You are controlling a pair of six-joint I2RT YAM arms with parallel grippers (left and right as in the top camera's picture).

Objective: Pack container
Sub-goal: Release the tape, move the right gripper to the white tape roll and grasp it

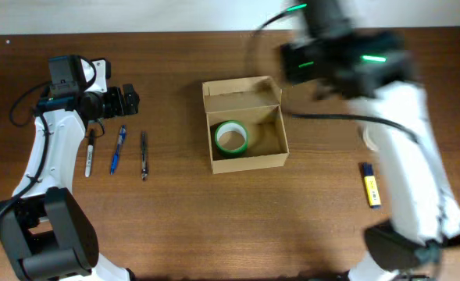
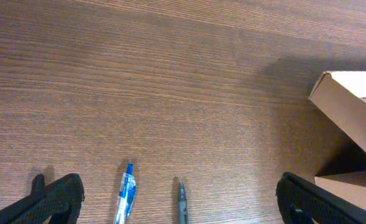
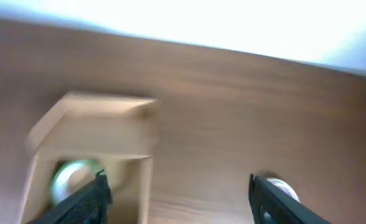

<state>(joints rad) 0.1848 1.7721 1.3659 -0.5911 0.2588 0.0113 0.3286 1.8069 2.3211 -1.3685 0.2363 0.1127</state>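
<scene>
Up close in the right wrist view, 2 black fingers (image 3: 96, 200) sit at the bottom edge, spread wide with nothing between them, so the right gripper (image 3: 183, 202) is released. That whole view is smeared with blur. Beyond the fingers, at lower left of that frame, the container (image 1: 249, 162) shows an open corner with something pale green inside.

Overhead now: the container sits at the middle of the table (image 1: 292, 226), lid flap folded back toward the top of the frame, and 1 green tape roll (image 1: 231, 137) lies flat inside, against the left wall. The right arm (image 1: 401, 117) fills the upper right, blurred, its head just beside the box's upper right corner.

Over to the left side: the left gripper (image 1: 130, 101) hangs in the upper left, jaws parted wide and empty. Just below it on the wood lie 3 pens in a row: a black and white marker (image 1: 90, 152), a blue pen (image 1: 117, 148) and a dark pen (image 1: 144, 154), all well apart from the box. At lower right, beside the right arm, rests a small yellow and blue item (image 1: 371, 185).
</scene>
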